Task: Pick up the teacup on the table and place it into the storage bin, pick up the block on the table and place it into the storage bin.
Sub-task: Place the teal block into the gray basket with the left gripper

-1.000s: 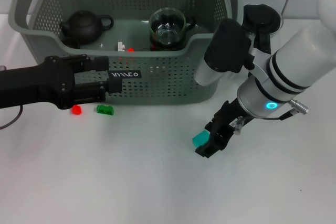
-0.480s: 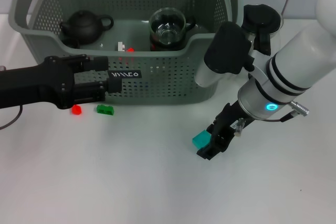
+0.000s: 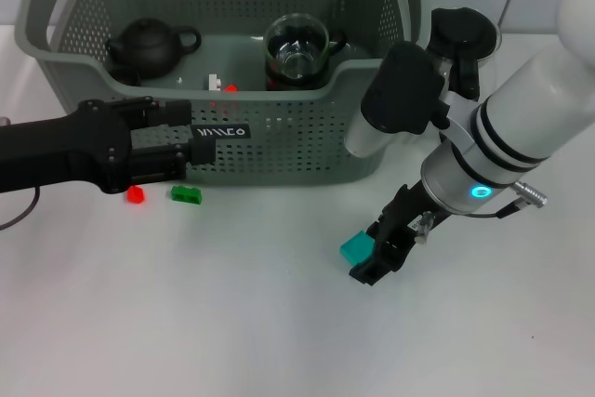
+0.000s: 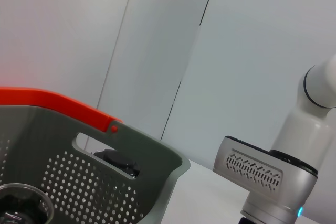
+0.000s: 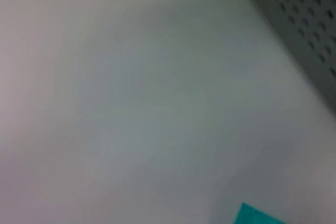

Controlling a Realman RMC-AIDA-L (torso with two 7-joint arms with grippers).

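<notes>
The grey storage bin [image 3: 279, 151] stands at the back of the table, and its rim with an orange handle shows at the lower left of the left wrist view. Inside it stand a glass teacup [image 3: 297, 48] and a black teapot [image 3: 149, 46]. A teal block [image 3: 354, 248] lies on the table in front of the bin's right corner; it also shows as the teal block [image 5: 257, 216] in the right wrist view. My right gripper [image 3: 379, 250] is low, right beside it on its right. My left gripper [image 3: 191, 137] hovers open at the bin's front left.
A green block [image 3: 186, 194] and a small red block [image 3: 136, 194] lie just under my left gripper. Small red and white pieces [image 3: 221, 86] sit in the bin. A dark round object [image 3: 460, 30] stands behind my right arm. Bare table spreads across the front.
My right gripper has moved slightly down beside the teal block. The block and the left arm have stayed put.
</notes>
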